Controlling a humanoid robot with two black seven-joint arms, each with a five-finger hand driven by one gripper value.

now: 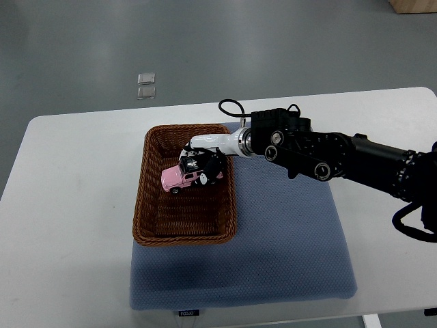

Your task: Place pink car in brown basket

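A rectangular brown woven wicker basket point(184, 232) stands on a white, round-cornered tabletop point(68, 205), resting on the left part of a blue-grey padded fabric mat point(287, 246) that covers the tabletop to the basket's right and near side. Inside the basket, in its far half and toward its right wall, sits a small pink toy car point(175, 179) with black wheels, tilted so its pink end points toward the basket's left wall.

The robot's right hand point(203, 164), black and white with a white wrist section, reaches over the basket's far right corner from a black jointed arm point(328, 157) that enters from the picture's right edge and crosses above the mat. Its fingers point(205, 179) are curled down over the right end of the car and are touching it, so the hand looks closed on the toy; whether the car's wheels are resting on the basket floor or are just above it cannot be told from this view.

A black cable point(231, 109) loops up beside the wrist, just beyond the basket's far right corner. On the grey floor point(273, 41) beyond the basket's far side lie two small pale square tiles point(146, 85), one just behind the other.
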